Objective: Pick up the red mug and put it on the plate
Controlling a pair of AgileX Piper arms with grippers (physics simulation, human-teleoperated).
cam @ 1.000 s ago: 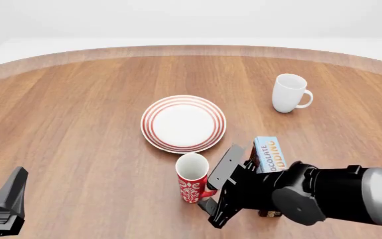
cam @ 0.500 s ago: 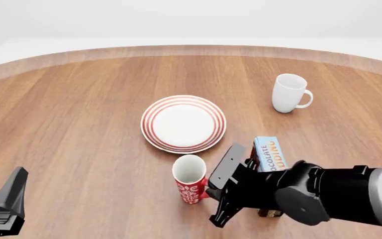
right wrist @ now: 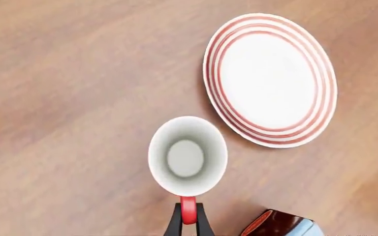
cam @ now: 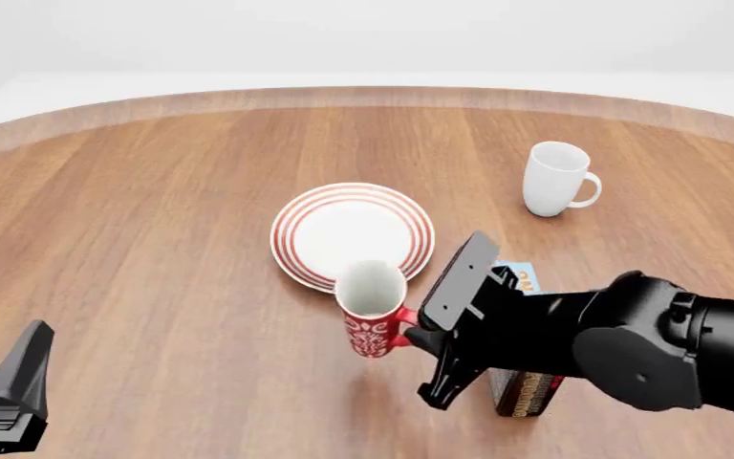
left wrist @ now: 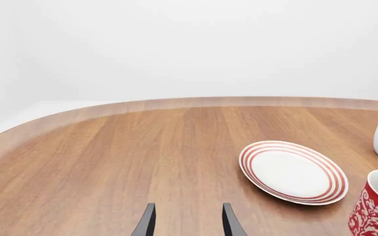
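Note:
The red mug point(cam: 371, 318) with a white pattern and white inside hangs upright above the table, just in front of the plate point(cam: 352, 235). My right gripper point(cam: 408, 327) is shut on its red loop handle point(right wrist: 187, 210). In the right wrist view the mug point(right wrist: 187, 155) is seen from above, with the plate point(right wrist: 270, 78) beside it. The left wrist view shows the mug point(left wrist: 376, 206) and the plate point(left wrist: 293, 172). My left gripper point(left wrist: 187, 223) is open and empty, low at the near left point(cam: 12, 392).
A plain white mug point(cam: 554, 179) stands at the far right. A chocolate pudding box point(cam: 520, 382) stands just behind my right arm, partly hidden. The table's far edge curves across the back.
My right gripper has lifted the red mug off the table and carried it forward toward the plate. The left arm has not moved.

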